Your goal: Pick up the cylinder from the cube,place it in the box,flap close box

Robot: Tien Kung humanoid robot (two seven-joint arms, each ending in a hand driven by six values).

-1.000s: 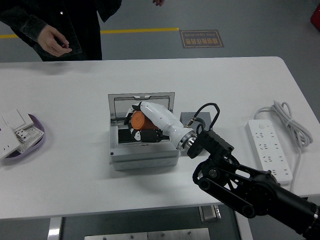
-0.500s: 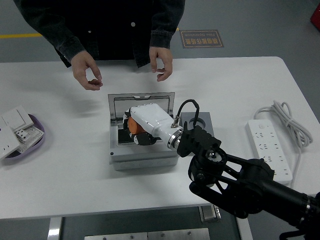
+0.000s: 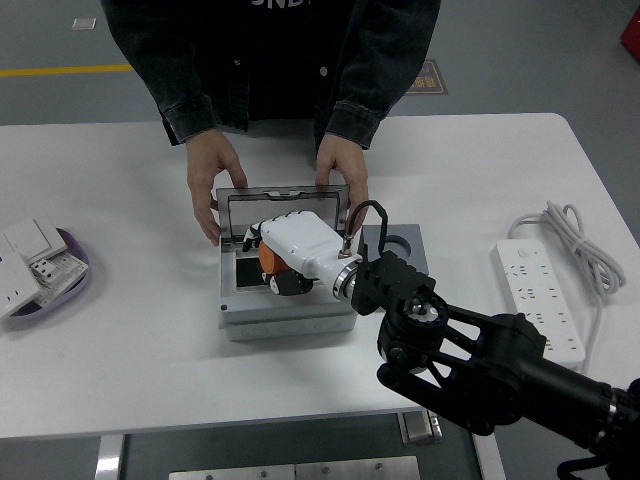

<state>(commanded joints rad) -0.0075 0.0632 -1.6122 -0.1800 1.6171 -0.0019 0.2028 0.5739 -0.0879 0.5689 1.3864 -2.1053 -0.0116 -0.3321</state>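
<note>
Robot hand (image 3: 278, 262), the right one with its white shell, reached in from the lower right on a black arm and sat inside the open grey box (image 3: 287, 312), fingers curled around the orange cylinder (image 3: 269, 259), which was held low in the box's dark cavity. Half a second before, the person's hands hovered apart above the bench; by this moment both had come down to the box, the person's one hand (image 3: 211, 185) at the lid's left edge and the other hand (image 3: 342, 175) at its right edge, gripping the raised lid (image 3: 285, 199). The robot hand had barely shifted in the cavity. One box, one cylinder and one grey cube (image 3: 405, 246) just right of the box were countable, plus one white power strip (image 3: 540, 298) with its coiled cable far right and one purple tray (image 3: 62, 290) of white switch plates at the left edge. Most of the cylinder was hidden under the shell, so whether it rested on the box floor was unclear. The white bench (image 3: 130, 350) carried all of it; the person's head was cut off at the top.
</note>
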